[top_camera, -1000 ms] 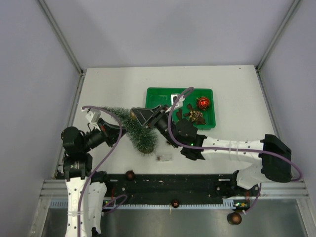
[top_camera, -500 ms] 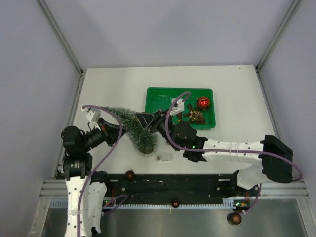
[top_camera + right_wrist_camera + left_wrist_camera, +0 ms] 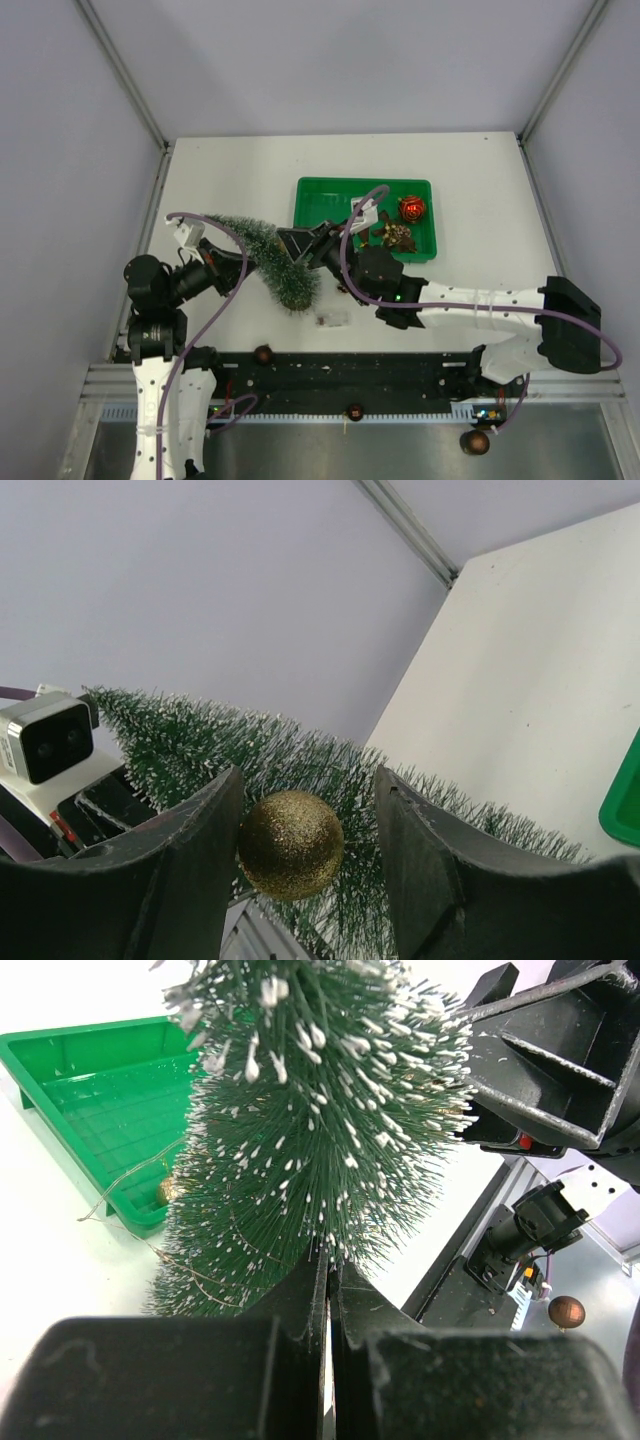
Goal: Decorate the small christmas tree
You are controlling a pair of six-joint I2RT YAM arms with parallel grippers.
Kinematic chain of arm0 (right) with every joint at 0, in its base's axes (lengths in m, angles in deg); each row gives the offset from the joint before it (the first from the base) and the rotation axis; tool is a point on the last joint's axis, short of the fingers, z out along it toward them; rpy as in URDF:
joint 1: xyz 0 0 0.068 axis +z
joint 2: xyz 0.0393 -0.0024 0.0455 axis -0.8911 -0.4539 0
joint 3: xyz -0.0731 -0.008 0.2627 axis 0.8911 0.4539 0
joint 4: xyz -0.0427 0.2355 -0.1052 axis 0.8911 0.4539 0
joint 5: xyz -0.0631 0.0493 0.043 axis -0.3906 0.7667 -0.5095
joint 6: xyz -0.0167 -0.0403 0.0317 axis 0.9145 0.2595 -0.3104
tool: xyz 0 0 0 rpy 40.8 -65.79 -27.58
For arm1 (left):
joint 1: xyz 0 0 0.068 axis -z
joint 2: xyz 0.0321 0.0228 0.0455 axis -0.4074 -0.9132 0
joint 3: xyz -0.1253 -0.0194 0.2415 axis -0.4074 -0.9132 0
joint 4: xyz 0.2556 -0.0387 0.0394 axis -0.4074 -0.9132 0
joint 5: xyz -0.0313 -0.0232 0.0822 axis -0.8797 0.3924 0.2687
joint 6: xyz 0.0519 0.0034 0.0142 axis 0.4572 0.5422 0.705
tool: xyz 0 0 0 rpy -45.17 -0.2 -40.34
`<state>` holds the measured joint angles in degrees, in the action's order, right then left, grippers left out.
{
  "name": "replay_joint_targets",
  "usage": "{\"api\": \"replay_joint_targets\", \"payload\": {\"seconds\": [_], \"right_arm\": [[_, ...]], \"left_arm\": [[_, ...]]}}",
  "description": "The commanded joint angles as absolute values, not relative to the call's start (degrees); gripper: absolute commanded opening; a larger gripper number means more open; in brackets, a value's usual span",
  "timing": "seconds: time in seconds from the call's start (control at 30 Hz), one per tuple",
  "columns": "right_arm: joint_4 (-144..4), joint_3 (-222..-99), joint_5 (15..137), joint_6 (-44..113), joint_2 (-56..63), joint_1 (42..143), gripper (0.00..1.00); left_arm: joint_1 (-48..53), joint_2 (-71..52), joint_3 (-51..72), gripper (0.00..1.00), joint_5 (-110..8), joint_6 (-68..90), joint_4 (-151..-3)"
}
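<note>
**Position.** The small christmas tree is held tilted over the table just left of the green tray. Its tip leans to the far left and its base sits nearer the arms.

**Grippers.** The left gripper is closed on the tree, its fingers drawn almost together with bristles caught between them. The right gripper is at the tree's right flank with a gold glitter ball between its fingers. The ball rests against one finger and there is a gap to the other. I cannot tell whether it is clamped.

**Progress.** Judged early. The gold ball is against the branches but is not shown to be hung. A red ball and a brown pine-cone ornament lie in the right end of the tray, so at least those two are left to place.

**Differences between views.**
- Only the overhead view shows the tray contents and the tilt of the tree.
- Only the right wrist view clearly shows the gold ball, which the gripper mostly hides from above.
- Only the left wrist view shows the grip on the tree. It also shows a small gold trinket on a thin wire at the tree's left edge, but not whether that hangs from a branch.
</note>
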<state>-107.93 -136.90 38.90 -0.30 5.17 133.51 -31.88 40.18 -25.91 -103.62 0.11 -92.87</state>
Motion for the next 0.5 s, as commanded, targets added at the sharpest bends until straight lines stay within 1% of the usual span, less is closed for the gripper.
{"api": "replay_joint_targets", "payload": {"seconds": [0.0, 0.27, 0.47], "right_arm": [[-106.7, -137.3, 37.1, 1.4, 7.5, 134.4, 0.55], [-104.6, -135.9, 34.6, 3.0, 10.6, 134.1, 0.59], [-103.1, -135.6, 34.8, 2.5, 11.6, 133.8, 0.63]], "left_arm": [[-32.0, 40.4, -24.4, 0.00, -104.9, -0.2, -91.0], [-32.0, 40.5, -24.9, 0.00, -104.7, -0.3, -90.9], [-32.0, 40.7, -25.1, 0.00, -104.7, -0.8, -90.3]]}}
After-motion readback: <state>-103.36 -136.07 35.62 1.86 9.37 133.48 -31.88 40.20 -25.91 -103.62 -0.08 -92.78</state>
